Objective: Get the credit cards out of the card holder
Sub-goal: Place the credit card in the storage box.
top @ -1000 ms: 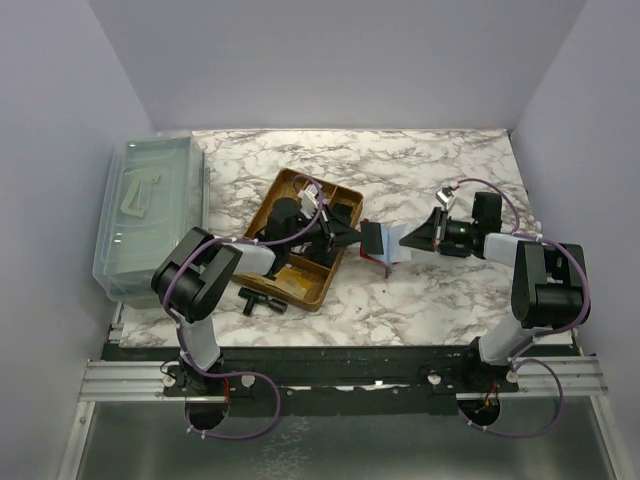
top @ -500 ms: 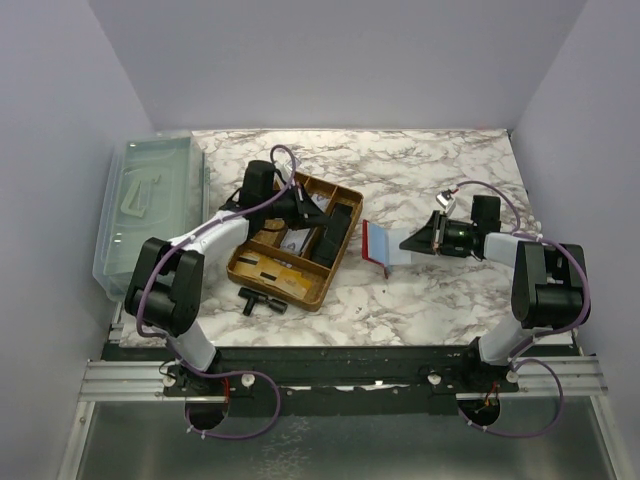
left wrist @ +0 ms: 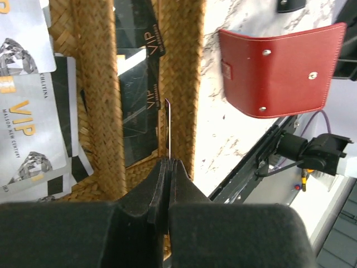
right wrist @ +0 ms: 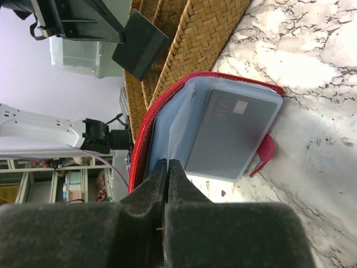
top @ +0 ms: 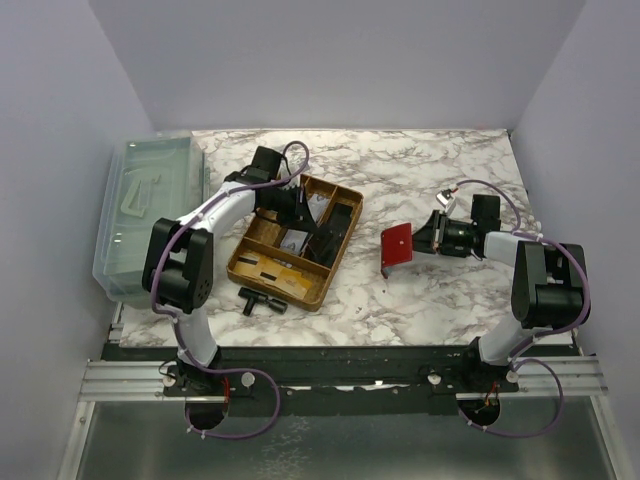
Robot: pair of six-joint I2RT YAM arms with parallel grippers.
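Observation:
The red card holder (top: 396, 246) stands tilted on the marble, its red outside towards the tray; it also shows in the left wrist view (left wrist: 284, 72). My right gripper (top: 426, 240) is shut on one of its clear plastic sleeves (right wrist: 167, 128). A grey card (right wrist: 228, 134) sits in another sleeve. My left gripper (top: 306, 208) is over the wicker tray (top: 251, 277) and is shut on a credit card (left wrist: 168, 125), seen edge-on above a compartment with black VIP cards (left wrist: 136, 95). Silver VIP cards (left wrist: 25, 111) lie in the neighbouring compartment.
A clear plastic bin (top: 150, 210) stands at the left edge of the table. A black tool (top: 262, 300) lies in front of the tray. The tray's woven walls (left wrist: 178, 56) rise on both sides of the held card.
My left arm has swung away from the card holder to over the tray, carrying a card. The card holder has folded up from lying open, now showing its red outside.

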